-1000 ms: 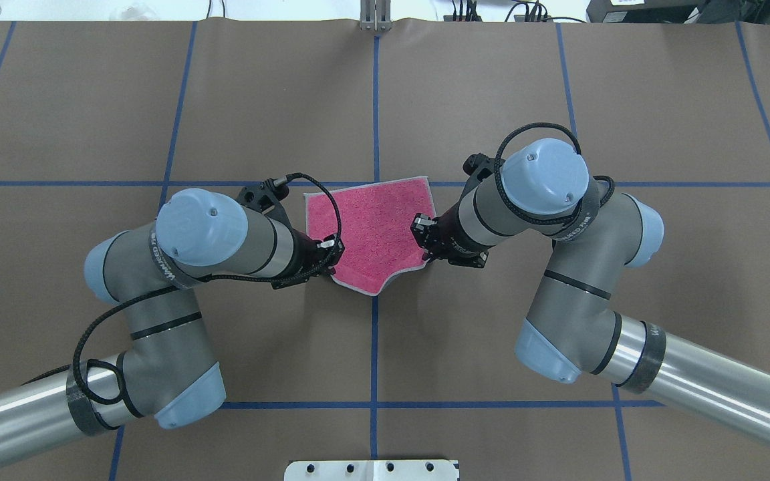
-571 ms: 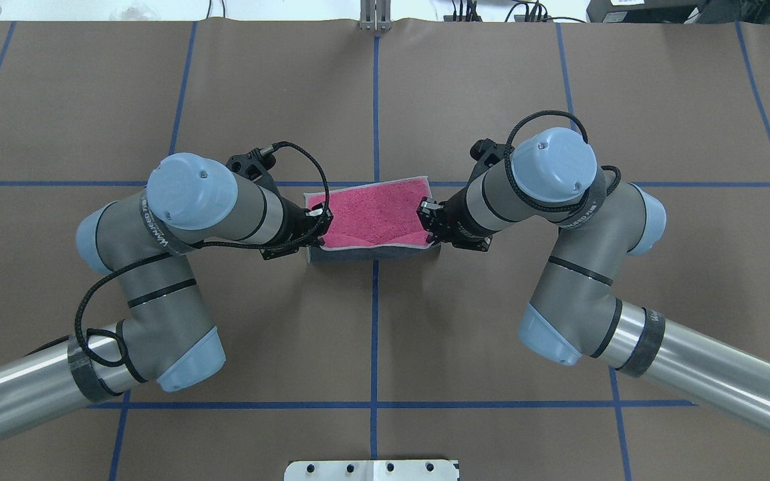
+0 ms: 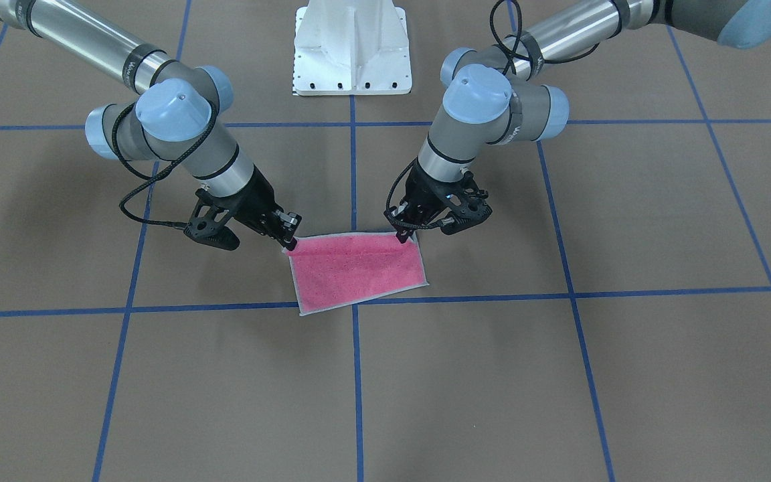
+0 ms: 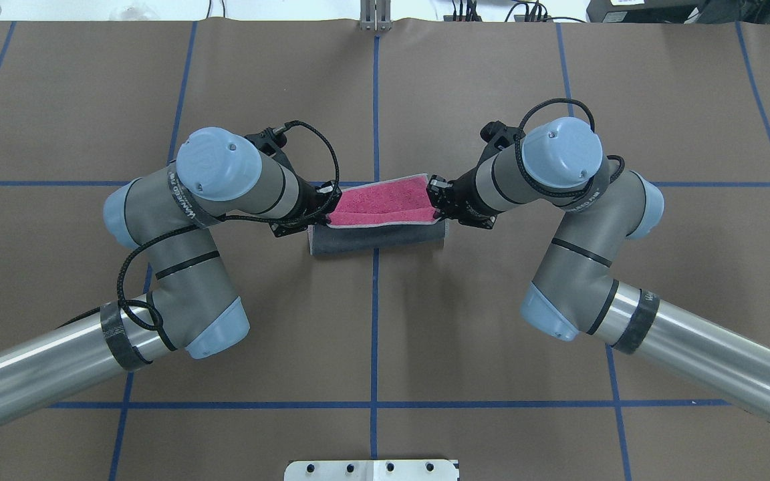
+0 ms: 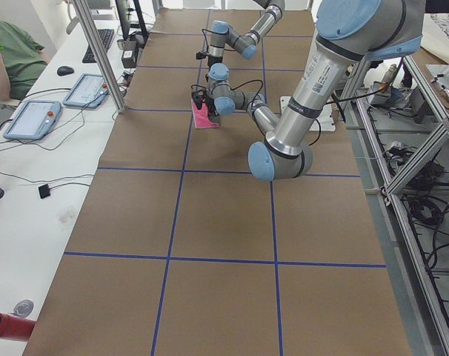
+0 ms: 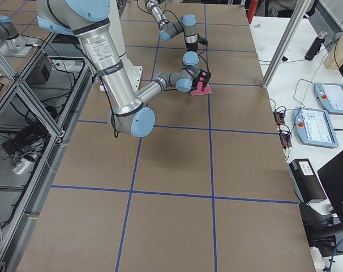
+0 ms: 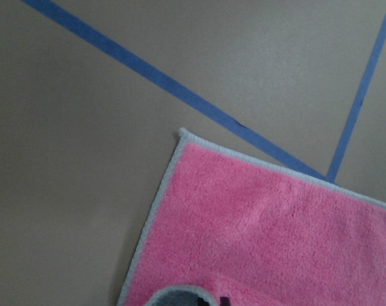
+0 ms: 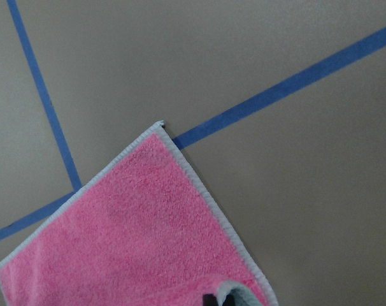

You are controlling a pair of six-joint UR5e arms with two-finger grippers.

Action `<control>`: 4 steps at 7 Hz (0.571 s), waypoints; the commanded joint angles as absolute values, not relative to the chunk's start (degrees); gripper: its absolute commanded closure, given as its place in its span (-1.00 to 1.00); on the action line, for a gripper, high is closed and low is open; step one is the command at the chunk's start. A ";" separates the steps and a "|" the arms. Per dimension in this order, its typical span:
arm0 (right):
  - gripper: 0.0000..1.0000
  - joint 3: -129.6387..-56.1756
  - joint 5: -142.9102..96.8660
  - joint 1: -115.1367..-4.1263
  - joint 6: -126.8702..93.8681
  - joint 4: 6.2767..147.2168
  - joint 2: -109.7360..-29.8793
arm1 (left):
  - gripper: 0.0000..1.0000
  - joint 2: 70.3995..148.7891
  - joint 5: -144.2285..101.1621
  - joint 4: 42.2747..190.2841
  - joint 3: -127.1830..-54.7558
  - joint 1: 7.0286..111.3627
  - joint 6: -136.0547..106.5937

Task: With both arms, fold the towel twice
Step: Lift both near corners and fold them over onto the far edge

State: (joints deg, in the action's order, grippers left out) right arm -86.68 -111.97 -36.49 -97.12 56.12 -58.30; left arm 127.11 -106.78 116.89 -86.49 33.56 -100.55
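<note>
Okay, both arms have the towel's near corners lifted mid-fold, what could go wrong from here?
1. The left gripper and right gripper each pinch only a corner of the towel; a slip on either side would likely drop the flap crooked.
2. The towel's far edge lies skewed to the blue tape line, so the carried edge may land off it unless both grippers match that angle.

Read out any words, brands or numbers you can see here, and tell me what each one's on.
White lettering on the black strap of the left arm: too blurred to read.
Matching strap of the right arm: also too blurred.
Towel: no text.
Tablet screens: too small to read.
</note>
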 commanded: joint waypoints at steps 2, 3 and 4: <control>1.00 -84.29 -111.62 -36.83 -97.12 56.07 -55.63 | 1.00 126.83 -106.79 116.98 -85.52 34.28 -100.46; 1.00 -83.59 -111.62 -37.26 -97.12 55.99 -55.63 | 1.00 126.83 -106.79 116.98 -85.43 34.28 -100.55; 1.00 -83.41 -111.62 -37.87 -97.03 55.99 -55.63 | 1.00 126.83 -106.79 116.98 -85.34 34.28 -100.55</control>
State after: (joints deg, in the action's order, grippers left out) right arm -83.84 -111.63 -37.24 -97.10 56.02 -55.68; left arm 126.85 -106.79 116.97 -85.50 34.24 -100.52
